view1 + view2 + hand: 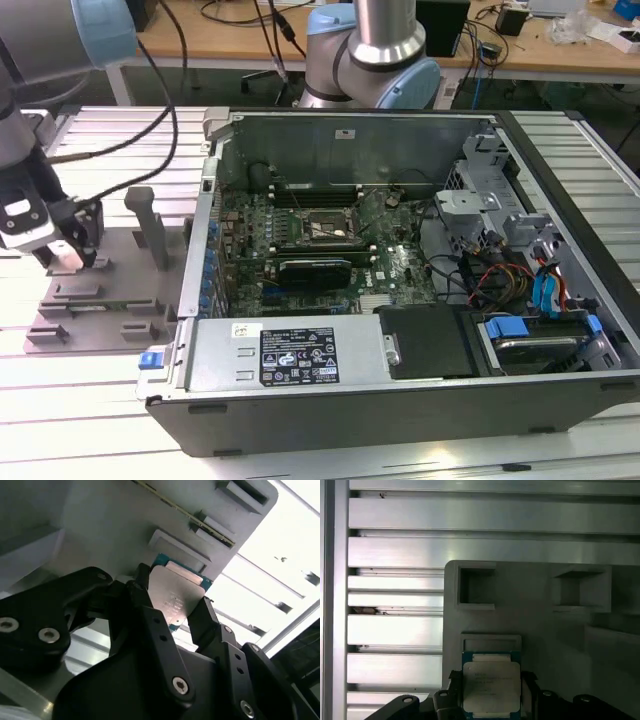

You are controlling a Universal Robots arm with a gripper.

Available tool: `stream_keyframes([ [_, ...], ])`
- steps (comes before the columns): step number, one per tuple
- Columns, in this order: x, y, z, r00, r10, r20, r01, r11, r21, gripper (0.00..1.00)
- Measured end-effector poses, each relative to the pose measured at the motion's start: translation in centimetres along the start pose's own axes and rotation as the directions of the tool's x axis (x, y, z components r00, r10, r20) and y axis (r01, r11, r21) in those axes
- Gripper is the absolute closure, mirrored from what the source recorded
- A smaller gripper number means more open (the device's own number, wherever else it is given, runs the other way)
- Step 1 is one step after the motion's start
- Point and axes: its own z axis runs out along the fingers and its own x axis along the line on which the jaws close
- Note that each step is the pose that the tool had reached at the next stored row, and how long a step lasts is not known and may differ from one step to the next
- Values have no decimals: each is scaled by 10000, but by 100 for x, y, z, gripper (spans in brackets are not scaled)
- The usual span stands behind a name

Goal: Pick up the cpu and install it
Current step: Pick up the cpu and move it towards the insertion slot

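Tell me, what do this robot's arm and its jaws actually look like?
The arm is built of smooth silver-grey tubes joined by rounded pale blue caps. A black cable loops beside it. In the second wrist view the jaws are matt black, angular links fastened with small silver screws.

Open computer case (400, 412) lies beside a grey tray (118, 272) on slatted table (80, 400).

A robotics lab is indicated by a robot arm (371, 55), a slotted aluminium table (80, 400), an opened computer case (400, 405) and cable-strewn benches (225, 42).
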Motion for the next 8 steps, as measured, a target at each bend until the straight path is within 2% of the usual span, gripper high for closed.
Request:
stream_keyframes([
  [4, -1, -1, -344, 10000, -1, -1, 1, 10000, 14, 45],
  [6, -1, -1, -434, 10000, -1, -1, 1, 10000, 19, 45],
  [8, -1, 0, -572, 10000, 0, 0, 0, 10000, 26, 45],
])
